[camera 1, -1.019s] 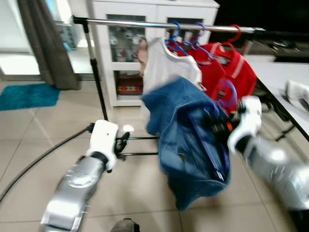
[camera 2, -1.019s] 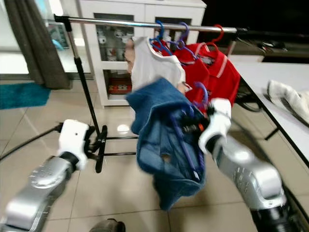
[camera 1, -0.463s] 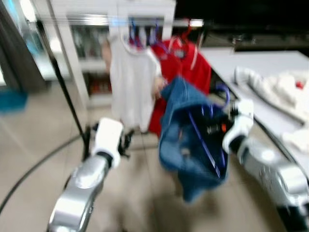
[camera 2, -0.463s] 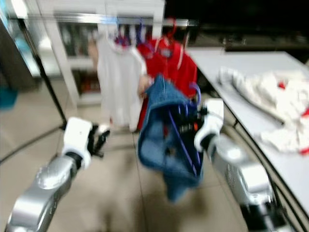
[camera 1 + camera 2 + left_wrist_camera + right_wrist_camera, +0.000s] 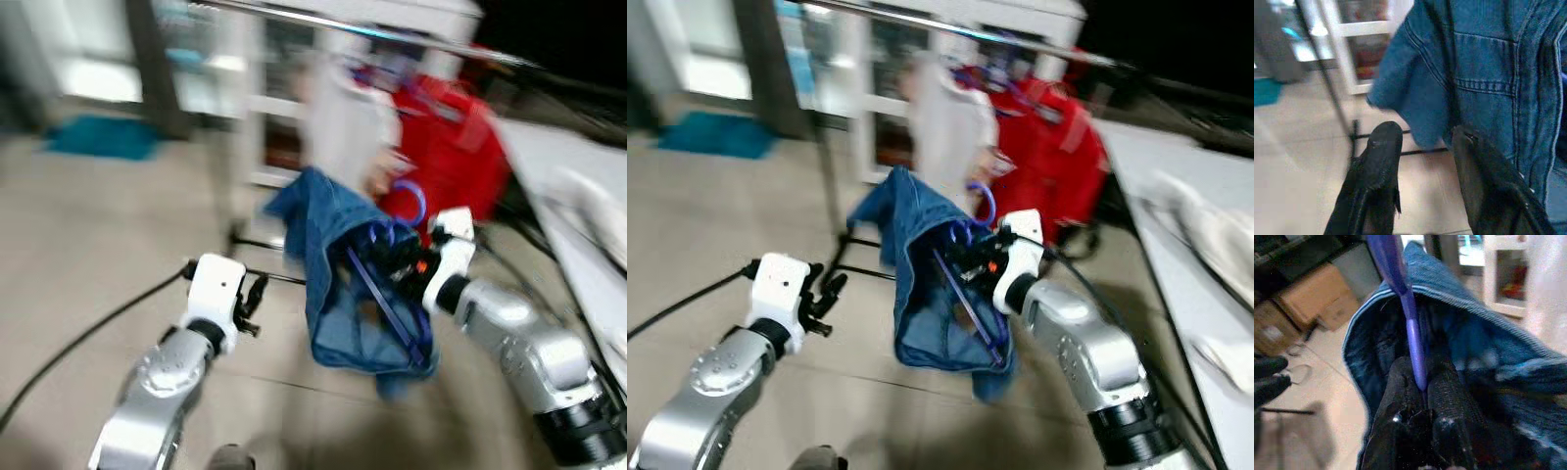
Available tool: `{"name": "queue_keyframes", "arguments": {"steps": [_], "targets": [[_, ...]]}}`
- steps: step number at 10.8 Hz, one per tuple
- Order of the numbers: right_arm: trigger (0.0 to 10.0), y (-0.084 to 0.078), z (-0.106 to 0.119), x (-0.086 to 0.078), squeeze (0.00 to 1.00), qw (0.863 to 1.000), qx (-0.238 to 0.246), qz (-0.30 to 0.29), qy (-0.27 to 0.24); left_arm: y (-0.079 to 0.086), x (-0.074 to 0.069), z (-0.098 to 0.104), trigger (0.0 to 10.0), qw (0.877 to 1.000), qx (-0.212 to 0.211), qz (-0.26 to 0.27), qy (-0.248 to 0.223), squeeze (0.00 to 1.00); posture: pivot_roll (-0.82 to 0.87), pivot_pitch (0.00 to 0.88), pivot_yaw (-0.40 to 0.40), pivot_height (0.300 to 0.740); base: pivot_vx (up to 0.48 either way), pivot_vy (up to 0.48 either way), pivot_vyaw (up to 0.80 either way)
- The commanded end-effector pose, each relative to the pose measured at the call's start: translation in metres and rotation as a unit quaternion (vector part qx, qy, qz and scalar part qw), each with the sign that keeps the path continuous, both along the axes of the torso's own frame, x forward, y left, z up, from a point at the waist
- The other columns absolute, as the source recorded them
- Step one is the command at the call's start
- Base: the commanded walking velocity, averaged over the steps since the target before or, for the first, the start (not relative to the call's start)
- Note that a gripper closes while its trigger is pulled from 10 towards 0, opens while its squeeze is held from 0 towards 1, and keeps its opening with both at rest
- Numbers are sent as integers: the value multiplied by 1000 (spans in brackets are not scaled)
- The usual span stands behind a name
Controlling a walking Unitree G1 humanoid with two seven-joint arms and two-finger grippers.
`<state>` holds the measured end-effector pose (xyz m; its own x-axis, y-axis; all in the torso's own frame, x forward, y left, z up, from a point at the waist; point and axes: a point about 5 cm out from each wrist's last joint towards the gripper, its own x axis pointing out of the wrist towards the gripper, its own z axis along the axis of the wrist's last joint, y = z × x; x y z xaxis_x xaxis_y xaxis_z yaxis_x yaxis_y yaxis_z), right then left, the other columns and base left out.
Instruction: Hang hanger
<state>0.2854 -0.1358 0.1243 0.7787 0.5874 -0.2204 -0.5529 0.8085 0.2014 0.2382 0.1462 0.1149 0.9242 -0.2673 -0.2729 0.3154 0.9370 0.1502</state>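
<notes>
We see a white cabinet (image 5: 284,117) with glass doors behind the clothes rail (image 5: 392,34); what is inside is blurred. The floor (image 5: 88,245) is tiled. Below the rail, our right tool (image 5: 1422,396) is closed on the purple hanger (image 5: 1410,333) carrying a denim garment (image 5: 338,264). Our left tool (image 5: 1422,161) is open, holding nothing, just beside this garment.

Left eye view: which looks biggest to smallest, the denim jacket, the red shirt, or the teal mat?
1. Denim jacket, though it is nearest the camera.
2. Red shirt, partly hidden.
3. Teal mat, farthest away.
</notes>
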Motion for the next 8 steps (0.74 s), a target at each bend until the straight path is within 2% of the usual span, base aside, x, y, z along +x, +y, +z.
{"name": "queue_keyframes", "arguments": {"steps": [1,3,6,7,8], "targets": [[10000,-4,10,4,0,1000,19,-14,-15,2,4,1,10000,1000,-4,2,1,0,106,0,-68,740,0,480,0],[10000,-10,12,2,0,999,21,-38,-20,8,11,1,10000,1000,-6,7,11,0,89,0,-34,740,0,0,0],[10000,-10,22,7,0,999,12,-42,-29,1,14,4,10000,999,-27,-28,13,0,95,0,-33,740,0,0,0],[10000,-9,25,9,0,999,11,-36,-29,4,14,5,10000,998,-58,-28,19,1000,103,0,-42,740,0,0,0],[10000,-9,26,11,0,999,10,-33,-28,5,14,6,10000,997,-61,-35,17,1000,109,0,-49,740,0,0,0]]}}
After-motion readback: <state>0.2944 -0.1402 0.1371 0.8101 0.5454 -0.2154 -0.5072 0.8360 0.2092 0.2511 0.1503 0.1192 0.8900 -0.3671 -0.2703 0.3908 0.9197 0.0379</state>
